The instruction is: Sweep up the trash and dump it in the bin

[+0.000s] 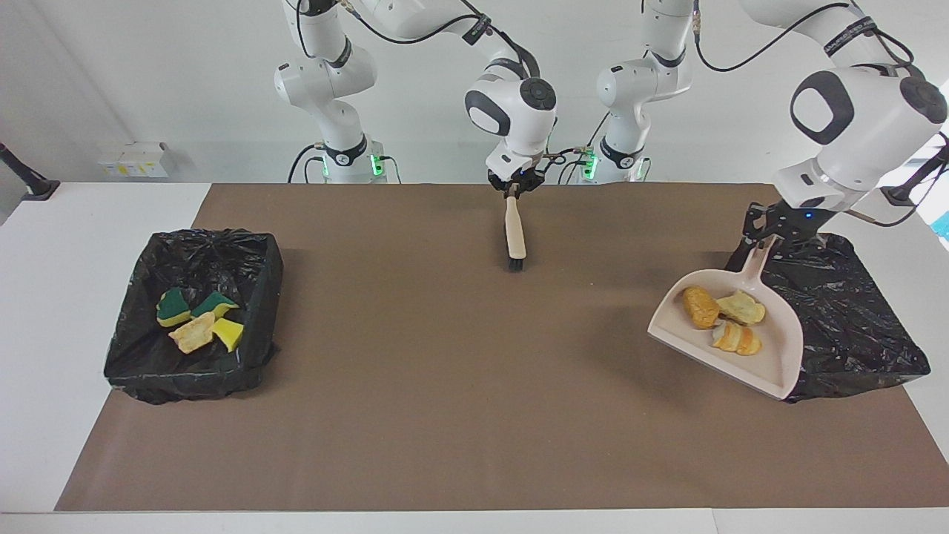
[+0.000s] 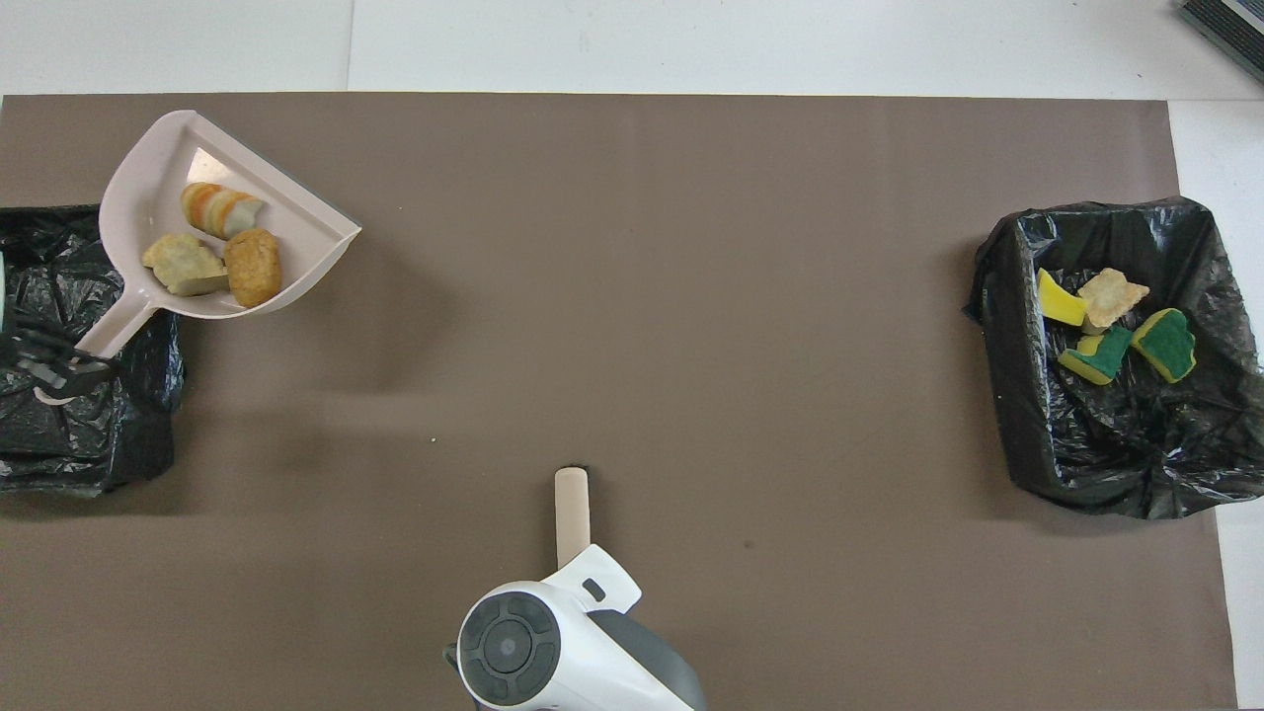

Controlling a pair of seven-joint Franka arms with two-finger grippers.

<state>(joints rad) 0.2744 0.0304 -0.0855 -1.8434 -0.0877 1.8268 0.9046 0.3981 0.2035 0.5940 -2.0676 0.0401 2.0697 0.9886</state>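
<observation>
Beige dustpan [image 1: 741, 337], handle pinched in my left gripper [image 1: 771, 236], carries trash [image 1: 723, 319] lower right, half over the black bin [image 1: 852, 319].

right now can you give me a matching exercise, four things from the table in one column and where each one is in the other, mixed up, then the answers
Things:
1. dustpan
2. brush
3. green and yellow sponge pieces
4. three bread-like chunks

Places:
A. in the open bin at the right arm's end of the table
B. in the dustpan
C. held by the left end effector, at the edge of the bin at the left arm's end
D. held bristles down by the right end effector, resting on the mat

Pairs: 1-C, 2-D, 3-A, 4-B
</observation>
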